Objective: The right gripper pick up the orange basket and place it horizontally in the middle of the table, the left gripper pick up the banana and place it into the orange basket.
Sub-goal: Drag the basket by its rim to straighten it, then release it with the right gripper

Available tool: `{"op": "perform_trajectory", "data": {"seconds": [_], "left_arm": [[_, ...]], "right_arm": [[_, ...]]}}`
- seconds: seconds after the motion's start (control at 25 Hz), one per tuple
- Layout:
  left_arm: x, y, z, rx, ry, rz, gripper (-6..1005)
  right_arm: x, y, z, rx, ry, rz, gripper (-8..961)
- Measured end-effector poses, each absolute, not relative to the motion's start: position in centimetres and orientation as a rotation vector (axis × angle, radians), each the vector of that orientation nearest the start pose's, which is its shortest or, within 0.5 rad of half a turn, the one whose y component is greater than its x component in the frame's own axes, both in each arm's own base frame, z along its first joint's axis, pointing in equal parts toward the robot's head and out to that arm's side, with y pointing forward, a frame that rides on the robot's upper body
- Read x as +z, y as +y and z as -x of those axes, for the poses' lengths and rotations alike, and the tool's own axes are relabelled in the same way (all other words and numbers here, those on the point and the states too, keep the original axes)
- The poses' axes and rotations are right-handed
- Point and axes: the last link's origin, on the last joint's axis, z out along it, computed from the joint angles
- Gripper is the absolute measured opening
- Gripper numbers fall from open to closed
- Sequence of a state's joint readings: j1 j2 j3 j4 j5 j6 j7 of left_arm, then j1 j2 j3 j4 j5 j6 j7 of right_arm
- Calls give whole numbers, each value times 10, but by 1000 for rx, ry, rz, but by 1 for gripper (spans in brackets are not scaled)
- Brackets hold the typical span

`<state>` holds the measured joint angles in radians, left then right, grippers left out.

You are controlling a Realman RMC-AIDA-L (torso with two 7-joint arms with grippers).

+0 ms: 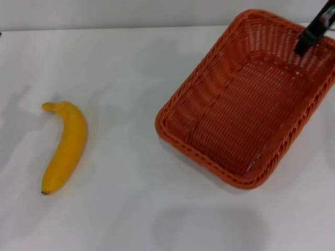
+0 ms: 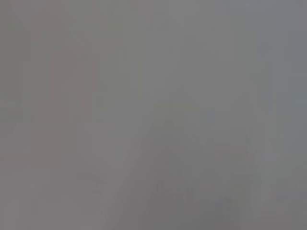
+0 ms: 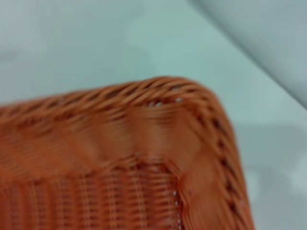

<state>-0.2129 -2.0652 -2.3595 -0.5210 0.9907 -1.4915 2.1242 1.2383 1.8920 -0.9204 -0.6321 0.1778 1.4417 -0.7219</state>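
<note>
The orange basket (image 1: 246, 104) stands on the right half of the white table (image 1: 131, 63), turned diagonally to the table's edges, and it holds nothing. My right gripper (image 1: 304, 46) comes in from the top right corner of the head view and reaches down just inside the basket's far right wall. The right wrist view shows a corner of the basket's braided rim (image 3: 163, 91) very close. The yellow banana (image 1: 65, 146) lies alone at the left of the table, well apart from the basket. My left gripper is out of view, and the left wrist view shows only plain grey.
The table's far edge (image 1: 104, 29) runs along the top of the head view against a pale wall. A faint shadow (image 1: 209, 225) lies on the tabletop in front of the basket.
</note>
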Motion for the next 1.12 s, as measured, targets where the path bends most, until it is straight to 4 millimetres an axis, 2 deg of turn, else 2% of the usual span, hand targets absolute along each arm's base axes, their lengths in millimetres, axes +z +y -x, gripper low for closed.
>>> {"op": "perform_trajectory", "data": {"seconds": [0.24, 0.44, 0.68, 0.92, 1.12], "left_arm": [[98, 290, 323, -1182, -522, 1782, 847], [110, 294, 321, -1156, -500, 1811, 843], [121, 297, 321, -1124, -494, 1832, 839], [122, 299, 318, -1117, -493, 1847, 834], [124, 300, 316, -1115, -483, 1858, 830]], "right_arm": [[100, 469, -168, -450, 1212, 2287, 196], [106, 447, -199, -322, 1443, 2220, 161], [111, 417, -227, -77, 1646, 2129, 141], [117, 387, -252, 89, 1697, 2015, 140], [116, 374, -260, 166, 1673, 2025, 146]]}}
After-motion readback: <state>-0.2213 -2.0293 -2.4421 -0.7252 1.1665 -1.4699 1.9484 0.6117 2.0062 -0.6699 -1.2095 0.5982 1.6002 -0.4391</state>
